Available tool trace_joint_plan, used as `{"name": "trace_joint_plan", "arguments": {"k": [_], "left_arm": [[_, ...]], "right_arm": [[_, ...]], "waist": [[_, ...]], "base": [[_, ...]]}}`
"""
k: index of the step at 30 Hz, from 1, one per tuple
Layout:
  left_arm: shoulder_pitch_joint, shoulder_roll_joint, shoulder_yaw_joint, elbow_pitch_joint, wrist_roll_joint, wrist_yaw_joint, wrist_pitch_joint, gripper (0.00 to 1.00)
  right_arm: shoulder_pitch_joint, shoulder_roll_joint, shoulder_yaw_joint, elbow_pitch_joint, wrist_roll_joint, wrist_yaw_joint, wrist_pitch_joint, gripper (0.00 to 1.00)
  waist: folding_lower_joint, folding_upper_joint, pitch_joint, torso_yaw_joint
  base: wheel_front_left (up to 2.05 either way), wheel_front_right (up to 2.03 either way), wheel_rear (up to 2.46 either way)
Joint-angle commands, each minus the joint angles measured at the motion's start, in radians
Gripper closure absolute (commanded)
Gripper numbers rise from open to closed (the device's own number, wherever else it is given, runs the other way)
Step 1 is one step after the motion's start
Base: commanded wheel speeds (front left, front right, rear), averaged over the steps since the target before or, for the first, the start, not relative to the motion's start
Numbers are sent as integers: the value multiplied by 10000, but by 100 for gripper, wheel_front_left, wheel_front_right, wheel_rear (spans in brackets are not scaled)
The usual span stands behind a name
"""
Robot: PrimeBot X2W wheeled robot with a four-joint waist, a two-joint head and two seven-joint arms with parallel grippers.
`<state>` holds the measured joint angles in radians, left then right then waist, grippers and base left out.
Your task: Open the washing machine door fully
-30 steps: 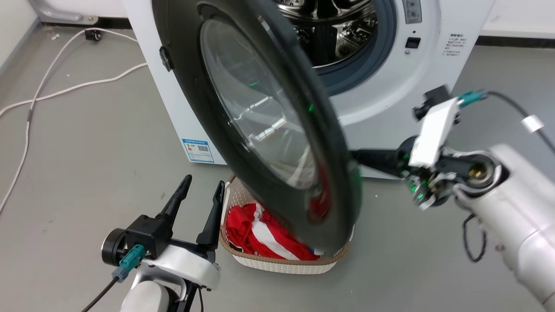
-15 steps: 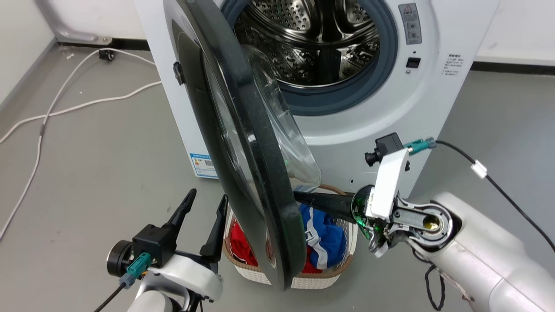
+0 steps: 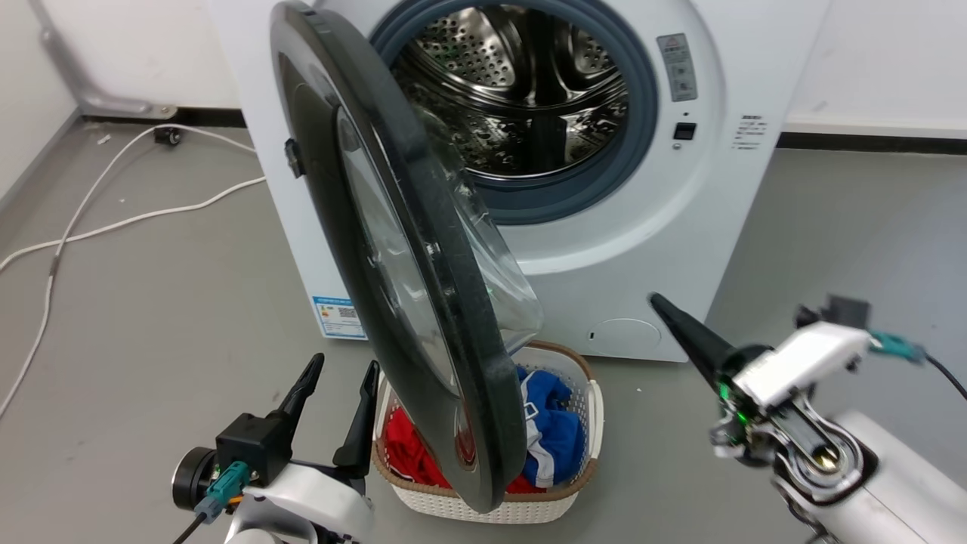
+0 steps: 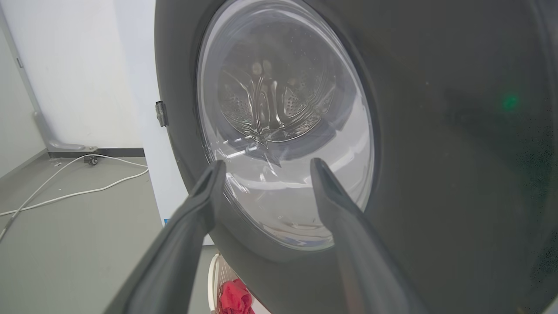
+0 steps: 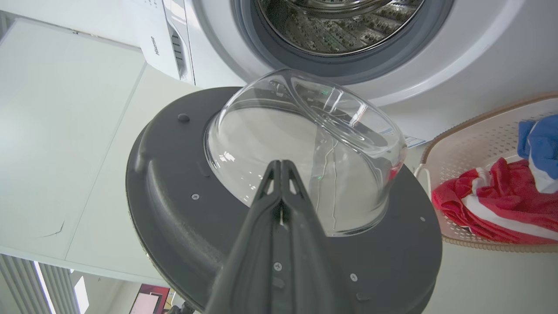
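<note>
The washing machine (image 3: 642,249) is a white front-loader with its steel drum (image 3: 521,98) exposed. The washing machine door (image 3: 468,332) stands swung out, nearly edge-on to the head view, hinged at the left. My left gripper (image 3: 338,378) is open at the lower left, a little short of the door's outer face. In the left wrist view its fingers (image 4: 266,168) frame the door glass (image 4: 283,109). My right gripper (image 3: 656,301) is shut on nothing, off to the door's right and apart from it. Its closed tips (image 5: 279,163) point at the clear glass bowl (image 5: 305,148) on the door's inner side (image 5: 183,196).
A white perforated basket (image 3: 559,508) with red and blue clothes sits on the floor under the door's lower edge, and shows too in the right wrist view (image 5: 475,144). White cables (image 3: 113,223) trail over the grey floor at the left. A wall runs behind the machine.
The door has swung further open, from facing the head camera to nearly edge-on. My right gripper has drawn back from the door's inner side to the right. The head view has shifted.
</note>
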<state>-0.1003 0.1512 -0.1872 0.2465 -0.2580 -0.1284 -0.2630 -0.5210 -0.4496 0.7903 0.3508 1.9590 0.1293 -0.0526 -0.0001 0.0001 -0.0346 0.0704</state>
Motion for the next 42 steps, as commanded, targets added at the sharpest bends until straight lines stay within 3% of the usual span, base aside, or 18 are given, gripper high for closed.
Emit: {"name": "trace_joint_plan", "arguments": {"k": [1, 9, 10, 11, 12, 15, 21, 26, 31, 36, 42], "left_arm": [[125, 22, 40, -25, -27, 27, -26, 0], [295, 16, 301, -49, -123, 71, -26, 0], [303, 17, 336, -57, -135, 73, -26, 0], [316, 23, 377, -56, -146, 73, -27, 0], [336, 33, 408, -54, -154, 74, -26, 0], [365, 24, 494, -37, -163, 79, -26, 0], [444, 51, 590, -22, -111, 120, -26, 0], [483, 73, 647, -34, -84, 126, -26, 0], [474, 62, 657, -64, -73, 137, -26, 0], [447, 86, 666, -50, -71, 130, -26, 0], [469, 65, 678, 8, -76, 137, -26, 0]], "right_arm": [[280, -125, -86, -85, 29, 25, -176, 100], [2078, -850, -770, -1001, -258, 25, -1909, 100], [2258, -886, -874, -1062, -407, 25, -1998, 91], [2428, -937, -1013, -1085, -582, 25, -2049, 50], [2566, -958, -1144, -1100, -826, 25, -2096, 0], [2857, -928, -2005, -739, -2353, 25, -2120, 0], [3466, -131, -4621, -262, -8143, 24, -2113, 0], [4225, 1013, -6649, -1082, -13299, 24, -2113, 0], [5006, 2243, -7789, -2520, -16646, 13, -1712, 0], [5936, 3258, -8268, -3597, -18115, 13, -1031, 0], [6625, 3769, -8451, -3944, -18181, 13, -648, 0]], "waist": [[1, -1, -46, -114], [1, -1, -69, -650], [1, -1, -57, -693], [1, -1, -51, -729], [1, -1, -47, -763], [1, -1, -42, -820], [1, -1, -99, -839], [1, -1, -97, -810], [1, -1, -76, -739], [1, -1, -80, -681], [1, -1, -115, -696]], "base": [[0, 0, 0], [0, 0, 0], [0, 0, 0], [0, 0, 0], [0, 0, 0], [0, 0, 0], [0, 0, 0], [0, 0, 0], [0, 0, 0], [0, 0, 0], [0, 0, 0]]}}
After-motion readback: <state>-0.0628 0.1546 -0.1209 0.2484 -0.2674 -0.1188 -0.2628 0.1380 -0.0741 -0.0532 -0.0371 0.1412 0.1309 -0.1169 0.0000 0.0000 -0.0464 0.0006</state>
